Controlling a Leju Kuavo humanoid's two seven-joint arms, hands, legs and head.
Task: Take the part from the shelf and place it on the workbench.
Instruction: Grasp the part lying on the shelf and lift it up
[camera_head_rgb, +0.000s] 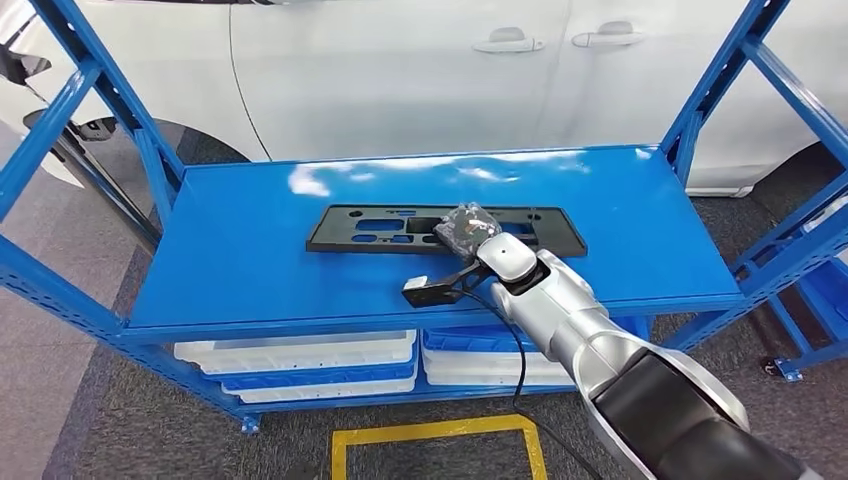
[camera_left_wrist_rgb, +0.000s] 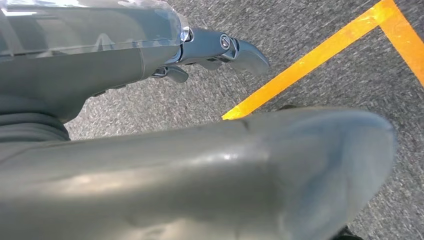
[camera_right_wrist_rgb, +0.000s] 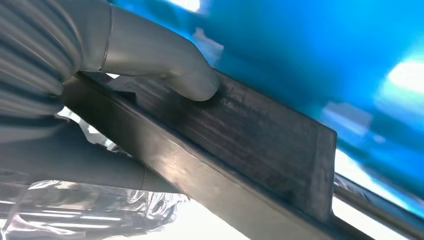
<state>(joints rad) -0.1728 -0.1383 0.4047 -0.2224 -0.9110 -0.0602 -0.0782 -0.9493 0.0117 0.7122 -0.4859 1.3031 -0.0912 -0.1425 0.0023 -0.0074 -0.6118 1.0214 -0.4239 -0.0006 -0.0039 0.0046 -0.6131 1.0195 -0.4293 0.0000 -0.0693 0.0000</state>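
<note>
Right arm: the silver right arm (camera_head_rgb: 600, 340) is reaching in from nearest the camera, stretching forward and slightly left over the shelf's front edge, with a black cable trailing beneath it.
Right hand: the right hand (camera_head_rgb: 468, 228) is resting on the middle of the part; in the right wrist view its thick grey thumb (camera_right_wrist_rgb: 195, 82) is pressing on one face of the part's edge while another finger is lying along the opposite side, so it appears to be pinching the part between them.
Part: the flat black slotted plate (camera_head_rgb: 380, 228) is held lengthwise just over the blue shelf top (camera_head_rgb: 250, 250), apparently starting to be lifted.
Why held so: gripping near the middle is likely keeping the long plate balanced for lifting.
Left hand: the left hand (camera_left_wrist_rgb: 220, 50) is hanging over grey carpet near a yellow floor line (camera_left_wrist_rgb: 310, 60), holding nothing; how far its fingers are curled I cannot tell.
Backdrop: a white car (camera_head_rgb: 420, 70) is standing behind the shelf.
</note>
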